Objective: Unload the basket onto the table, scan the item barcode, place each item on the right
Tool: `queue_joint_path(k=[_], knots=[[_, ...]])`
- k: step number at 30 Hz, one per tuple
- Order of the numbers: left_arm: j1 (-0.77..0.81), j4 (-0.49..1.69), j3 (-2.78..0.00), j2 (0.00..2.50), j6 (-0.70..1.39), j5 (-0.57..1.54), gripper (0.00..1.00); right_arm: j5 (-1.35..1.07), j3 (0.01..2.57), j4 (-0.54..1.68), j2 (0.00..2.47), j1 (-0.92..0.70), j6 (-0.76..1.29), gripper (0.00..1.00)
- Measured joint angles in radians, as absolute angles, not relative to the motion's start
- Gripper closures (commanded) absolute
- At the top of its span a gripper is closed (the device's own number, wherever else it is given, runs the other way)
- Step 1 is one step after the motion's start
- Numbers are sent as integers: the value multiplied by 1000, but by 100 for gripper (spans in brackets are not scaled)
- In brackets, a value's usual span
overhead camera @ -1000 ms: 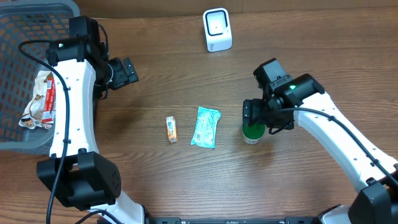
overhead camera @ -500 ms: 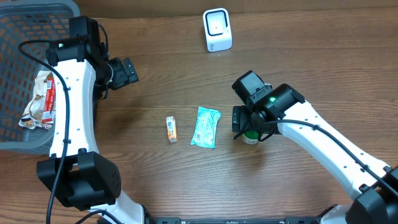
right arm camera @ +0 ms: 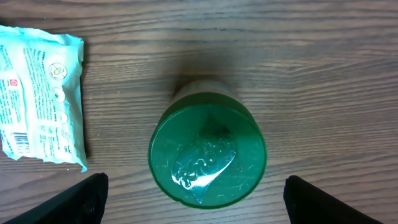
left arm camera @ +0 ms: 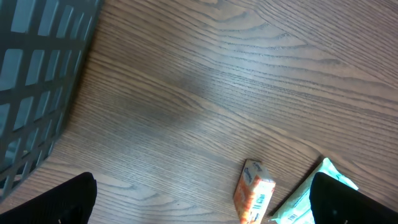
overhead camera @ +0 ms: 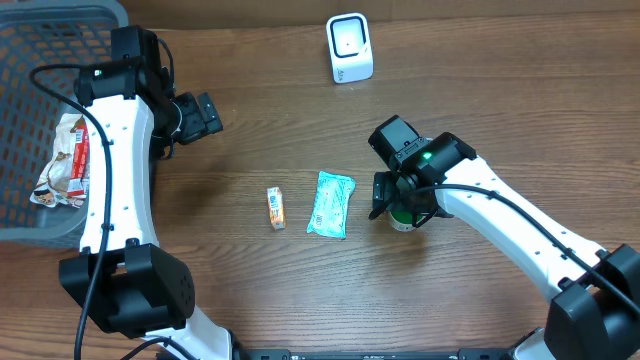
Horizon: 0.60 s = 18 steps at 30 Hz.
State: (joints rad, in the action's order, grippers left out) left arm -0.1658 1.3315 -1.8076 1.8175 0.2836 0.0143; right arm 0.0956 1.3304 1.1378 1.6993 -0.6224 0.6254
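Observation:
A round tub with a green lid (right arm camera: 207, 149) stands upright on the wooden table, right of centre. My right gripper (right arm camera: 208, 204) hangs straight above it, open, one finger on each side of the lid and not touching it. From overhead the right gripper (overhead camera: 398, 198) covers most of the tub (overhead camera: 405, 219). A white barcode scanner (overhead camera: 350, 47) stands at the back of the table. My left gripper (overhead camera: 201, 115) is open and empty at the far left, well away from the tub; in its wrist view the left gripper (left arm camera: 205, 205) has bare table and a small orange box between its fingers.
A teal packet (overhead camera: 331, 204) lies just left of the tub, most of it in the right wrist view (right arm camera: 40, 99). A small orange box (overhead camera: 276, 208) lies left of that. A grey basket (overhead camera: 30, 95) at the left edge holds a snack bag (overhead camera: 66, 160).
My right arm has moved only a little and sits centred over the green-lidded tub. The tub, the packet, the box and the left arm have not moved.

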Motion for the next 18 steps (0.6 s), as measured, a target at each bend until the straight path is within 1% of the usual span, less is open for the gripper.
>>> queue_joint_path(k=[18], knots=[[-165, 1332, -1808, 1818, 284, 14, 0, 116, 1319, 1111, 1700, -622, 625, 7]])
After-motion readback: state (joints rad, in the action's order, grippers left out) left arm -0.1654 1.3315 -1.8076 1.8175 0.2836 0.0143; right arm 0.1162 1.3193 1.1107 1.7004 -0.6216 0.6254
